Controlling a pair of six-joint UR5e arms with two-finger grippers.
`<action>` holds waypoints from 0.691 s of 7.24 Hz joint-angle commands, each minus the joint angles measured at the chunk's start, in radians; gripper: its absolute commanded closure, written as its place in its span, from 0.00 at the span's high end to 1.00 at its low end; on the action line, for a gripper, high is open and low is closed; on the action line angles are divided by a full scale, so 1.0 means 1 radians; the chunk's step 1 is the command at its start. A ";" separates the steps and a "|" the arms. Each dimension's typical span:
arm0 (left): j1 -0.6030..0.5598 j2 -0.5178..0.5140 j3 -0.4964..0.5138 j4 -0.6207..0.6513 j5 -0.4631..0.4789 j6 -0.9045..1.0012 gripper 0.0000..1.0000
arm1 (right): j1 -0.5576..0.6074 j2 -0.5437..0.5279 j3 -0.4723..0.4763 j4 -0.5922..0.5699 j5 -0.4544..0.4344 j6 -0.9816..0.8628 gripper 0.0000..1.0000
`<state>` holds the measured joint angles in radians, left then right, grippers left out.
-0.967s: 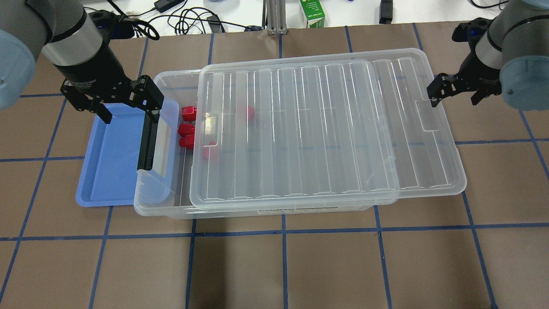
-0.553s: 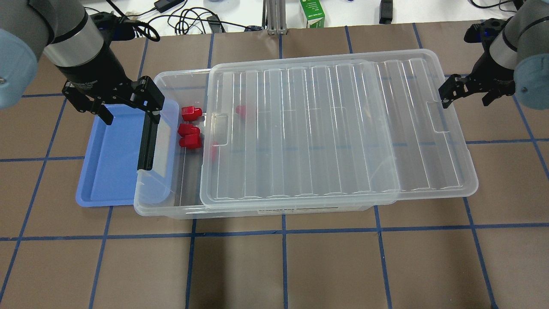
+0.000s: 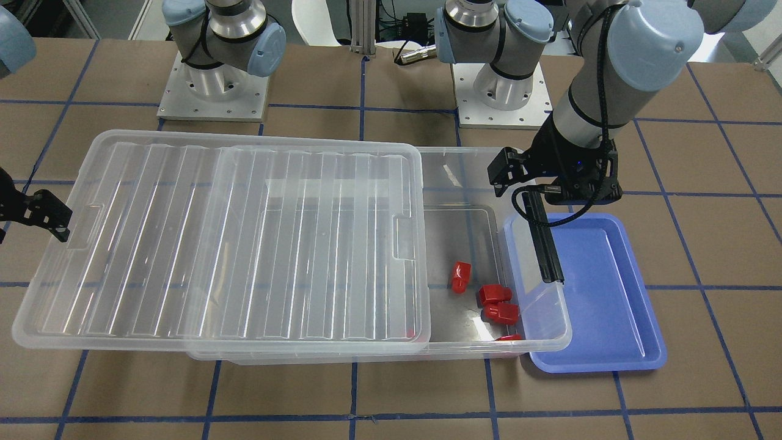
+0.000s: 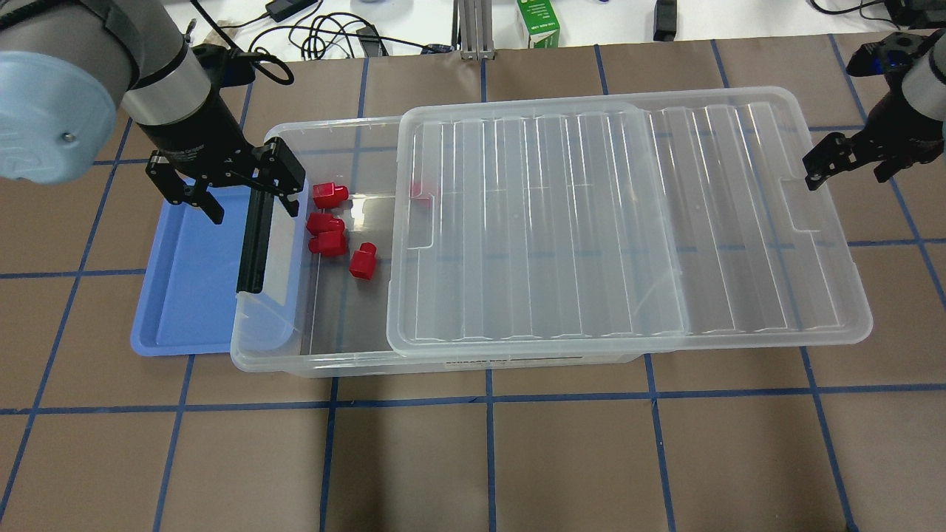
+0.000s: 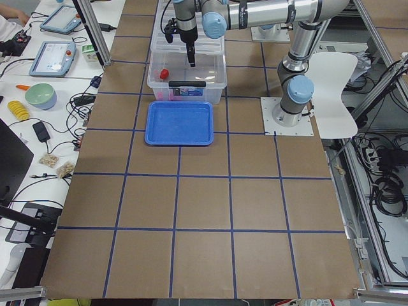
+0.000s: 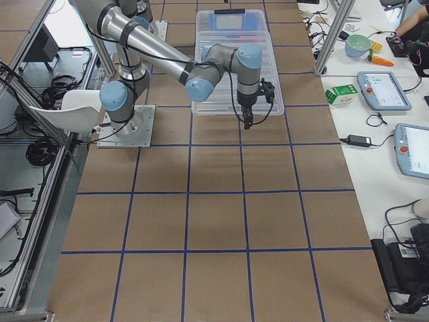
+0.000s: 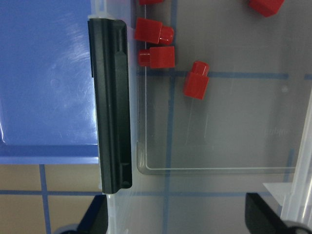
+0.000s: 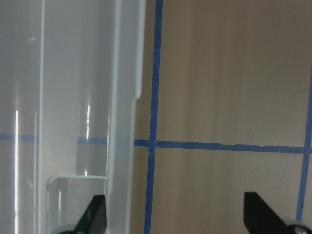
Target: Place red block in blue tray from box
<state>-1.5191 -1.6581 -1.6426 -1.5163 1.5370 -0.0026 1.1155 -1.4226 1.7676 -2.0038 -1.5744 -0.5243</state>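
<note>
The lid (image 4: 591,222) lies shifted toward the right end of the box (image 4: 295,366) and overhangs it, so the left part of the box is uncovered. I judge the opening step still under way and the pick about to start. Four red blocks lie in the uncovered part, with a fifth showing dimly under the lid. The easiest target looks to be the red block (image 4: 362,262) lying alone, near the lid's edge and apart from the cluster of three. Its long axis runs near to far and its knob points to the far side. The left gripper (image 4: 250,201) hangs over the box's left end, above the black clip handle (image 4: 255,244). Its fingers are spread wide and hold nothing. The right gripper (image 4: 850,171) has a finger hooked on the lid's right edge and is pulling it right, also spread and empty. The blue tray (image 4: 185,281) lies at the left, its right rim overlapped by the box's end. Next, the left gripper should shift right over the lone block, come down with its fingers straddling the narrow sides, and close.
</note>
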 commanded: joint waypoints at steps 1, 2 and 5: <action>-0.042 -0.038 -0.017 0.060 0.002 -0.010 1.00 | -0.016 0.001 -0.005 0.000 0.001 -0.020 1.00; -0.061 -0.055 -0.017 0.074 0.003 -0.002 1.00 | -0.032 -0.001 -0.004 0.000 0.002 -0.040 1.00; -0.062 -0.097 -0.019 0.102 0.003 0.039 0.89 | -0.026 -0.013 -0.003 0.002 0.001 -0.028 1.00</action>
<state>-1.5803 -1.7395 -1.6606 -1.4202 1.5397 0.0176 1.0850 -1.4278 1.7645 -2.0030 -1.5734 -0.5588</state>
